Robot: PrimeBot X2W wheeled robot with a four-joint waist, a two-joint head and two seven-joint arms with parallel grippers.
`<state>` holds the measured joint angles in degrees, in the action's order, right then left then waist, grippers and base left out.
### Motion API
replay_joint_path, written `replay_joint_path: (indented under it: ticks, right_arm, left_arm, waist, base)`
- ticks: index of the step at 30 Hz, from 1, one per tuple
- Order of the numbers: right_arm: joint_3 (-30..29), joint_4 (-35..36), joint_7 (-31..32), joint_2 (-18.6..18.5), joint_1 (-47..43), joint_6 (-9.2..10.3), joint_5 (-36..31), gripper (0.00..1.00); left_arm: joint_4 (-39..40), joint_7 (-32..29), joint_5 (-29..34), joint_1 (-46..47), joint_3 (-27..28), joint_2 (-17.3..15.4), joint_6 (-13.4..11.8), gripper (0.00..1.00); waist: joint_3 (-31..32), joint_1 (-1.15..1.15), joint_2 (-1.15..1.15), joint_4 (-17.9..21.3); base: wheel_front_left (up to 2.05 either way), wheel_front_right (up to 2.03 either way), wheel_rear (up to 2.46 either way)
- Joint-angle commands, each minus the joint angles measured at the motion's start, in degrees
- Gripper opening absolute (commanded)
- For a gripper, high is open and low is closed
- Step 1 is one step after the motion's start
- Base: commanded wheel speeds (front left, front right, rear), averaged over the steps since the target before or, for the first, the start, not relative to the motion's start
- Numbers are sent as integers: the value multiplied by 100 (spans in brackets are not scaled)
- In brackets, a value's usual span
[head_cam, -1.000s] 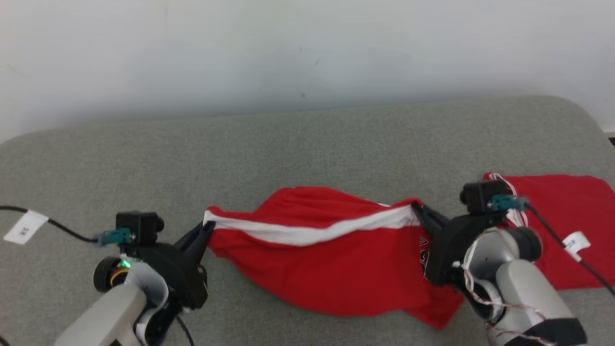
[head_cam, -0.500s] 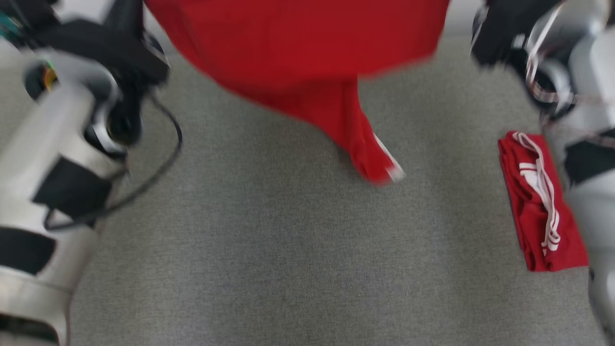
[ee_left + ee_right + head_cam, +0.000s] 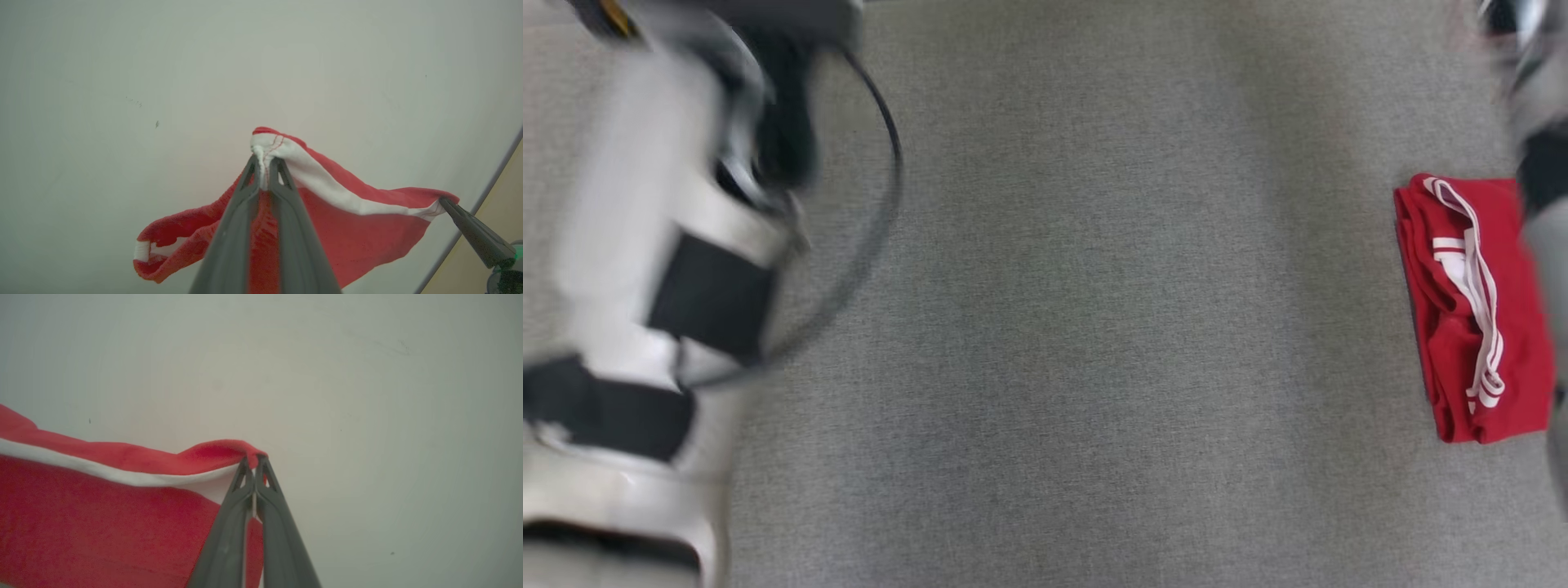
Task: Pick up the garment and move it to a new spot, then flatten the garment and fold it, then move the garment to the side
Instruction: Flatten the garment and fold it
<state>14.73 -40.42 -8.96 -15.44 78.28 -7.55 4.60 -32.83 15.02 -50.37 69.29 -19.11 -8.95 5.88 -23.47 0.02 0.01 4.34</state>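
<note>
Between the left gripper (image 3: 264, 161) and the right gripper (image 3: 254, 459) hangs the red garment (image 3: 351, 228), held up before a pale wall (image 3: 122, 73). Each gripper is clamped tight on 1 corner of its white-banded edge, and the band sags slightly between them. For a good carry, both should likely travel level and equally spaced, so the cloth lands spread on the grey surface (image 3: 1094, 327) below, apart from the folded red garment (image 3: 1474, 327) beside the right arm (image 3: 1543, 188).
</note>
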Motion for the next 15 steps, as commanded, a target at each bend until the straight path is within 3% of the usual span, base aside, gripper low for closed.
replay_joint_path:
  ticks: [1, 8, 15]
  right_arm:
    - [86, -71, 55, -19, -254, 11, 91, 0]
    - [786, -23, 876, -261, -1953, 11, 1138, 0]
    - [862, 1273, 2030, -953, -3777, 11, 2193, 0]
  left_arm:
    - [-17, 16, 70, -180, 3, -33, 20, 0]
    - [-357, 18, 446, -1741, -343, -50, 141, 0]
    - [-439, -31, -77, -3179, -816, -61, 154, 0]
  waist:
    - [48, -2, -1, -47]
    - [438, -2, -1, -97]
    - [1286, -2, -1, -163]
  base:
    - [0, 0, 0]
    - [0, 0, 0]
    - [0, 0, 0]
